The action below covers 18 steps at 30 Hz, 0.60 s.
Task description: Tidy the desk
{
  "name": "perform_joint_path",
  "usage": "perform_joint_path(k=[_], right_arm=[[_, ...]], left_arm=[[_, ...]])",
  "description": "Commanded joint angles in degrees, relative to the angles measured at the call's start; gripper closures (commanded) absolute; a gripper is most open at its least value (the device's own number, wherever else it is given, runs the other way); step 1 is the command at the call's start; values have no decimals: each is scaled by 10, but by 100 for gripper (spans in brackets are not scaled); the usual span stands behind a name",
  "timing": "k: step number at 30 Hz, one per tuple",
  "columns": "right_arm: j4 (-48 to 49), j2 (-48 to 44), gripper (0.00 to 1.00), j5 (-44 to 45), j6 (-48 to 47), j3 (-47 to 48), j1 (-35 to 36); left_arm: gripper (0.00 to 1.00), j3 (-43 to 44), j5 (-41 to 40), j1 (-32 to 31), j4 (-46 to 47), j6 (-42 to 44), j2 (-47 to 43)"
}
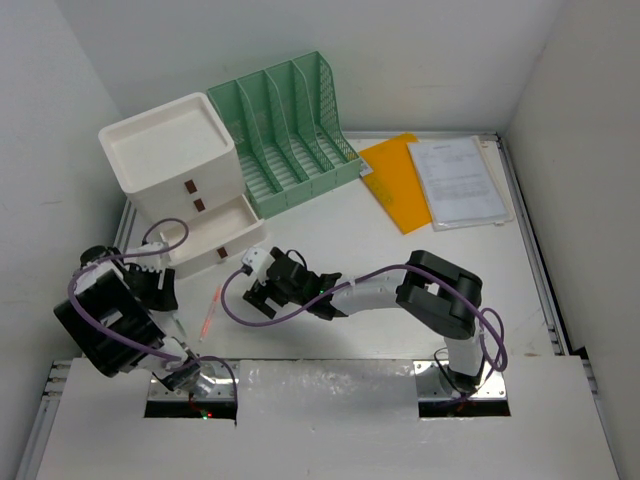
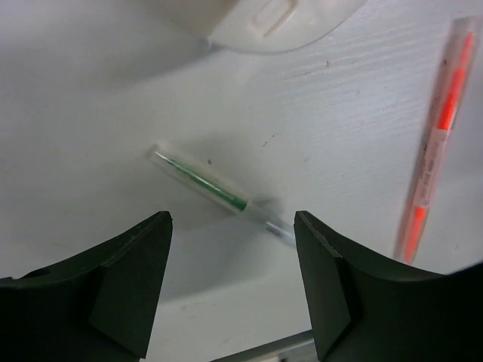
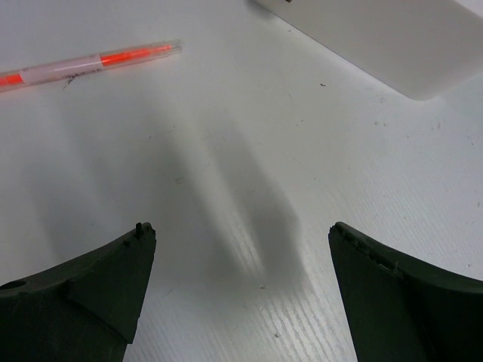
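The large matte white desk (image 1: pixel 380 235) is spreading under both arms, which are crowding toward its near-left corner. The left gripper (image 2: pixel 234 226) is hovering partly open and empty over a slim clear green-cored pen (image 2: pixel 215 190); the right gripper (image 3: pixel 241 237) is gaping empty too, near a clear orange-cored pen (image 3: pixel 90 64). The risk I am seeing is the thin green pen rolling away under a closing finger, or the wrists colliding since they are so close.

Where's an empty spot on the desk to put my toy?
The desk is bare in the middle, between the green file rack, orange folder and right arm. More at the right edge, in front of the papers. Crowded: front left, around the open drawer, orange pen, green pen and left end effector.
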Motion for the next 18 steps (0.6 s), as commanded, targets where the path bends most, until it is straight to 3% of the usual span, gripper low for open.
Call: perform_joint_path(k=[1,9,18], right_arm=[[8,-3,7,9,8,18,5],[-3,8,7,19,10,26,5],[-9,9,7,25,8,33,5]], left_arm=[[37,-32,-14,5,86,-122,-21],[38,-34,-8,6,97,-123,-16],[53,-85,-80,7,99,-77,-15]])
